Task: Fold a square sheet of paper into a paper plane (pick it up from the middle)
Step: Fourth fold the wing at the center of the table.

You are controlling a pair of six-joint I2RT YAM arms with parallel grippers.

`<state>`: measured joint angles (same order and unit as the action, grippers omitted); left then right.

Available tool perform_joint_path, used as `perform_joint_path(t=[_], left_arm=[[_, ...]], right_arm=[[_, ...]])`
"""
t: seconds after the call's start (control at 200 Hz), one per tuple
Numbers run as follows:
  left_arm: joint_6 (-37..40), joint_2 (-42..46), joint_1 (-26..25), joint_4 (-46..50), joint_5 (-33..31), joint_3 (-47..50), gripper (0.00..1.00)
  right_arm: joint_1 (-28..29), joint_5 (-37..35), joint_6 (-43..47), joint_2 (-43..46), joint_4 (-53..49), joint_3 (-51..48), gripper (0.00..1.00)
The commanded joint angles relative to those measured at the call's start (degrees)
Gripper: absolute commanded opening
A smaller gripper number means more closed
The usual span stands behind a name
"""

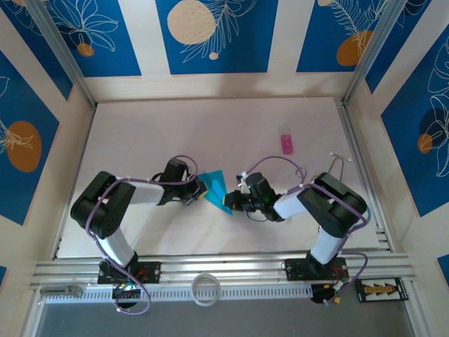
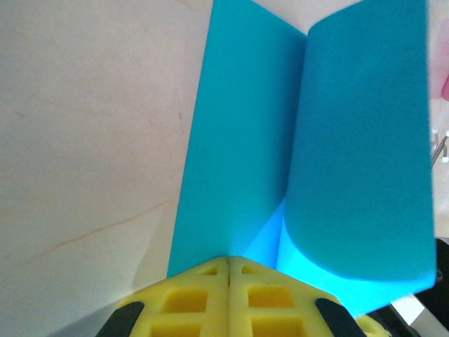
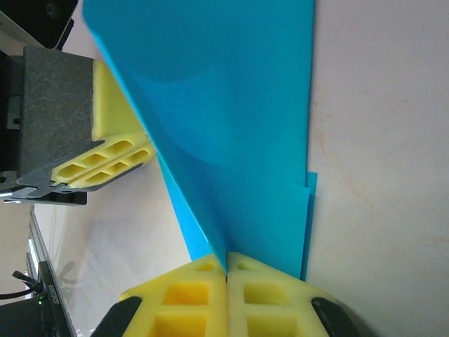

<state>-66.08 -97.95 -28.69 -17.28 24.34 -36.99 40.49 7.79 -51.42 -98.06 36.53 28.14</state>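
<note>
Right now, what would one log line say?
step: folding | left gripper: shut on paper | right gripper: shut on paper | paper: partly folded, between both grippers

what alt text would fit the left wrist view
The left gripper, yellow fingers shut, pinches the near edge of a creased cyan-blue paper sheet. One panel of the sheet is flat and the other curls over beside it, above a pale table.
</note>
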Motion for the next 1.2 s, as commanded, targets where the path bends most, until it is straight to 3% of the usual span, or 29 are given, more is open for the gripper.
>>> perform_joint_path(t=[0.0,0.61,1.101,1.196], left_arm=[[-1.2,0.5,-0.6,0.5,-2.5,1.9,0.0],[-4.9,4.1,-2.0,2.4,-8.8,5.0,0.0],[-3.7,4.5,-2.0,0.6,-7.7,4.7,0.0],[-1.7,5.6,-2.1,0.3,-7.5,4.0,0.05]], right_arm=[[0.5,-0.4,-1.3,0.3,-3.5,0.2,0.01],[2.7,-4.1,-6.6,2.5,-6.4,-0.5,0.01],[2.4,-1.3,-6.5,0.7,-6.7,0.2,0.01],[2.1,-1.1,-6.1,0.5,-8.7,0.9,0.01]])
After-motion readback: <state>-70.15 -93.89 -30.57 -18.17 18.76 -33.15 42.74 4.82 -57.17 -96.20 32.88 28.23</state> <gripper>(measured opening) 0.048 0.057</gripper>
